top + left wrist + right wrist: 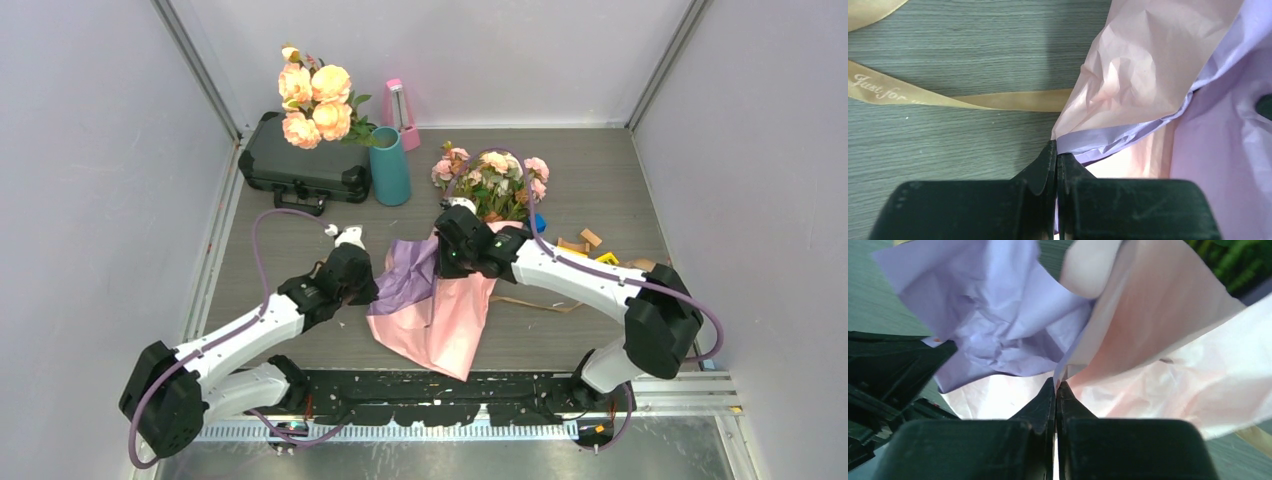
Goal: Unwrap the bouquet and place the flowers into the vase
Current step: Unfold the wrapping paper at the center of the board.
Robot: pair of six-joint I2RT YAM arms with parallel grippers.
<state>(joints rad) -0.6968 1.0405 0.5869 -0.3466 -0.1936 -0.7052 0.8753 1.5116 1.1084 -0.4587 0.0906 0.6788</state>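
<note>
The left gripper and right gripper are each pinching the crinkled pink-lilac paper, jaws closed. The small-rose flowers are lying just beyond it, right of the smooth teal cylindrical vase.

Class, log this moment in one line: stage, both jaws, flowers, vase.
stage: unwrapping | left jaws: shut on paper | right jaws: shut on paper | flowers: on table, outside vase | vase: upright
</note>
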